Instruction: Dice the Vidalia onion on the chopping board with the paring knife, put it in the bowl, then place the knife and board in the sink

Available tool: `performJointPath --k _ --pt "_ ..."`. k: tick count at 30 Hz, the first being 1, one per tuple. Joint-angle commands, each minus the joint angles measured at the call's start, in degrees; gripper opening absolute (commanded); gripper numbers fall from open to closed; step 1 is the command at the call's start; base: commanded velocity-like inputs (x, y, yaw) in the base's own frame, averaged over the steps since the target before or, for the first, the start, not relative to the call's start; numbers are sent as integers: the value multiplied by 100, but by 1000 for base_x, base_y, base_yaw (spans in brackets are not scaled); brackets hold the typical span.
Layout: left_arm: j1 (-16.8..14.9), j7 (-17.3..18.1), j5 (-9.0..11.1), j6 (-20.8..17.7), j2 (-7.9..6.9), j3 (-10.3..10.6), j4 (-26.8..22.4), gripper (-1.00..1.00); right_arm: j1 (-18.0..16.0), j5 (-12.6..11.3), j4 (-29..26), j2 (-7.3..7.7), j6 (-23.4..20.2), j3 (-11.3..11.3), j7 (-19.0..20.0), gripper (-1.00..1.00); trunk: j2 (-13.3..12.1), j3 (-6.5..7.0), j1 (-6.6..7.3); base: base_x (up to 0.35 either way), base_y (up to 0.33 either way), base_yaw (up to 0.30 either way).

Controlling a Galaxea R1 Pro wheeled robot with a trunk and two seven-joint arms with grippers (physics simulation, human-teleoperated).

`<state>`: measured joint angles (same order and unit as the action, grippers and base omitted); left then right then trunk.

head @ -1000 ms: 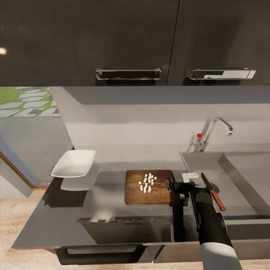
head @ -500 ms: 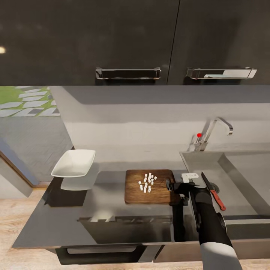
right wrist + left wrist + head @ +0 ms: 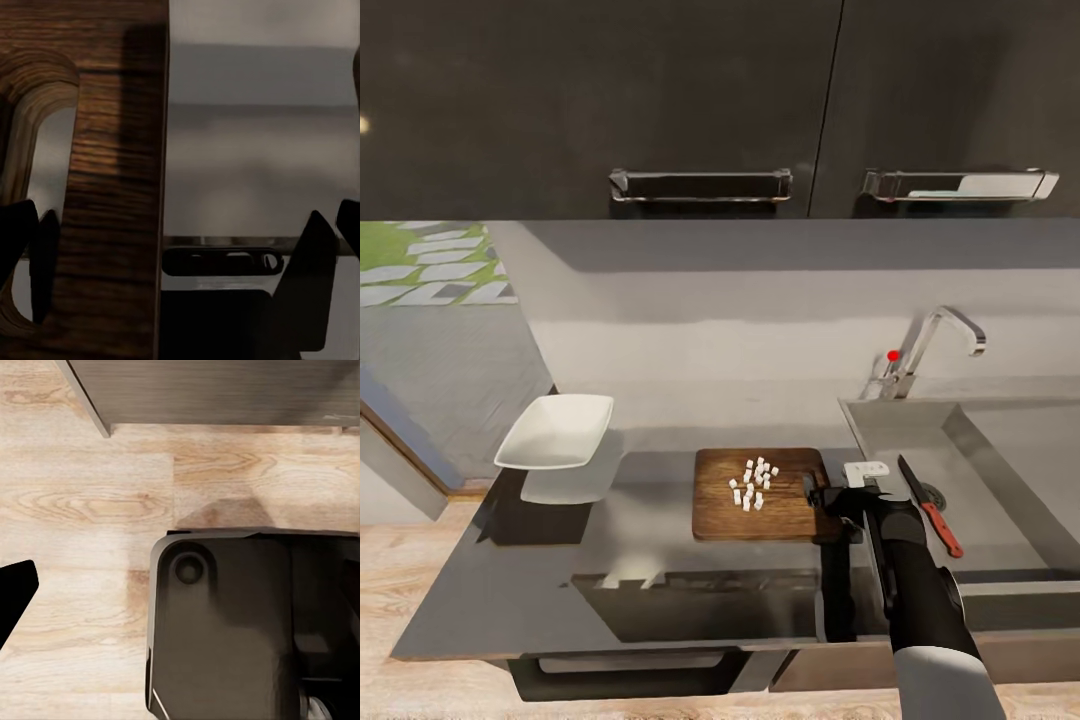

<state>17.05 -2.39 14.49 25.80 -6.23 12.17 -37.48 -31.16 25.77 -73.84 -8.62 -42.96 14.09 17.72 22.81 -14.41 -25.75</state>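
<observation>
Jaws spread wide, the right gripper (image 3: 822,497) straddles the board (image 3: 760,495) edge at its 3 o'clock side, handle slot between the fingers (image 3: 22,247), gripping nothing yet. In the last second only the head camera has tilted slightly; arm and board sit as before, so the lift has not begun. Left gripper: state cannot be told. Onion dice (image 3: 753,484) remain heaped on the board. At 3 o'clock, the knife (image 3: 930,506) already lies in the sink (image 3: 1000,450). At 10 o'clock, the bowl (image 3: 557,431) stands empty.

White onion dice (image 3: 753,484) piled on brown chopping board (image 3: 720,515), red-handled paring knife (image 3: 930,507) in sink (image 3: 1000,440), white bowl (image 3: 556,432) empty
</observation>
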Motion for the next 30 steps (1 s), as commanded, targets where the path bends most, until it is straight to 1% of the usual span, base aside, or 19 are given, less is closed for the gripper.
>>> performJointPath --k 1,20,21,30 --pt "0 -25 54 13 -9 41 -8 100 -5 60 -8 -7 -14 15 56 100 11 -15 -3 0 0 0" --pt "0 -25 54 13 -9 40 -2 100 -5 60 -8 -8 -11 15 56 100 11 -23 -3 0 0 0" --pt "0 -25 54 13 -9 40 1 100 -7 60 -8 -8 -11 15 56 -100 11 -23 -3 0 0 0" --pt "0 -25 54 13 -9 40 21 100 -5 60 -8 -8 -12 15 56 -100 11 -23 -3 0 0 0"
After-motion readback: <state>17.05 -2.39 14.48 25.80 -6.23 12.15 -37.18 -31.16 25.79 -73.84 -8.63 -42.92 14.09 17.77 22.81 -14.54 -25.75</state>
